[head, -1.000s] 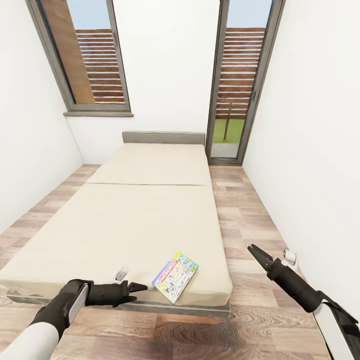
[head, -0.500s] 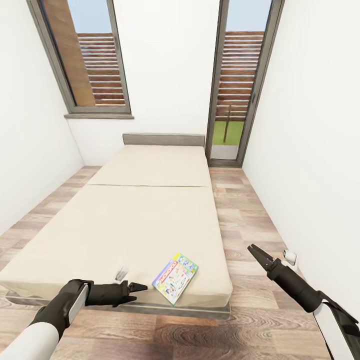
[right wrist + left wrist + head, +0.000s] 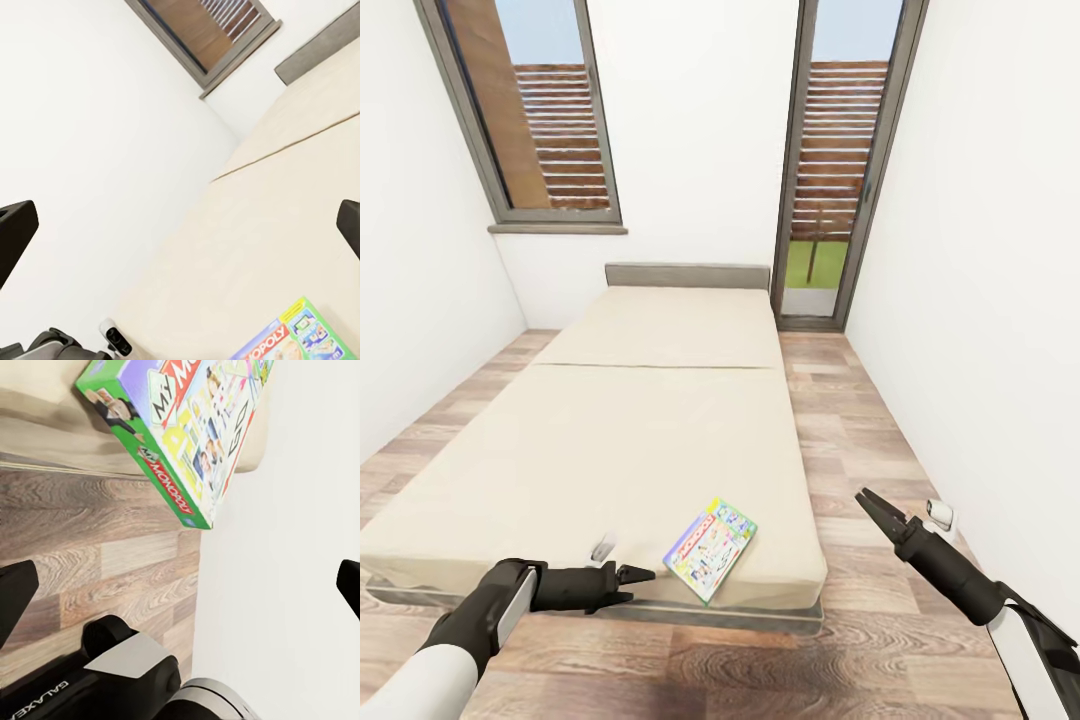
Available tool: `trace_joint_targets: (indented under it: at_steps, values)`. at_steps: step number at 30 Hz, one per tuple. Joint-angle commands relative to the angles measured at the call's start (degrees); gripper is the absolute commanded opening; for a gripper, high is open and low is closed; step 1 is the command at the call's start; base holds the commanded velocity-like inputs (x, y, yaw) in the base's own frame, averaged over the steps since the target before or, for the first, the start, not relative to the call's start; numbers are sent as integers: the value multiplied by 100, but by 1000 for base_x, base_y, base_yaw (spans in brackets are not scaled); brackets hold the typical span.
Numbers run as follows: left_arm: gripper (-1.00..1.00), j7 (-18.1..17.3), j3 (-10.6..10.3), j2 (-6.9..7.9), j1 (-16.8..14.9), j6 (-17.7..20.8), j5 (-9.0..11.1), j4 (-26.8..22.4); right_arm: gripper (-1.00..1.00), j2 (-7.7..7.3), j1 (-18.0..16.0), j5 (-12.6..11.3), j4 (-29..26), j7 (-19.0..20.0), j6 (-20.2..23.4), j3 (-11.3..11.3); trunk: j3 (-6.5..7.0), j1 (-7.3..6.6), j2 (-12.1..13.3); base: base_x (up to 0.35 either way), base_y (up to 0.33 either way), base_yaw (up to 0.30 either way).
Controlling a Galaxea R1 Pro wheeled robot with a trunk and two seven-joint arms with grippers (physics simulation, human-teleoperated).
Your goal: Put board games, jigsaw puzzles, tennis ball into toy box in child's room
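One board game [image 3: 710, 549], a thin flat box with a pastel cartoon lid and green edge, lies on the beige bed [image 3: 640, 420] near its foot, toward the right corner. It also shows in the left wrist view [image 3: 191, 427] and the right wrist view [image 3: 300, 337]. My left gripper [image 3: 638, 582] hangs open just before the foot of the bed, left of the box and pointing at it. Off the bed's right side, my right gripper [image 3: 865, 500] is open over the floor. Both hold nothing. The table and toy box are out of view.
White walls close in on both sides, with wood-plank floor strips [image 3: 850, 430] along the bed. A grey headboard [image 3: 687, 275] and two tall dark-framed windows [image 3: 840, 170] stand at the far end. A small white camera [image 3: 938, 515] sits on my right arm.
The view has crept very slightly; both arms hold the same pose and the board game lies where it was.
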Motion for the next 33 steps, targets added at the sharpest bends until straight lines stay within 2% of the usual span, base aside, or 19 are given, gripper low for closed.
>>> trace_joint_targets:
  at_steps: [1,28,33]
  values:
    - [100,-11,8,0,-2,28,5,0,100,-1,-3,-41,1,18,52,-1,-23,22,-44,0,0,0]
    - [100,2,8,0,-1,19,4,0,100,-46,-3,-57,7,153,73,-27,-508,615,-1127,0,0,0]
    - [100,-4,8,0,-2,18,3,0,100,-51,-3,-62,8,261,82,-34,-508,615,-1127,0,0,0]
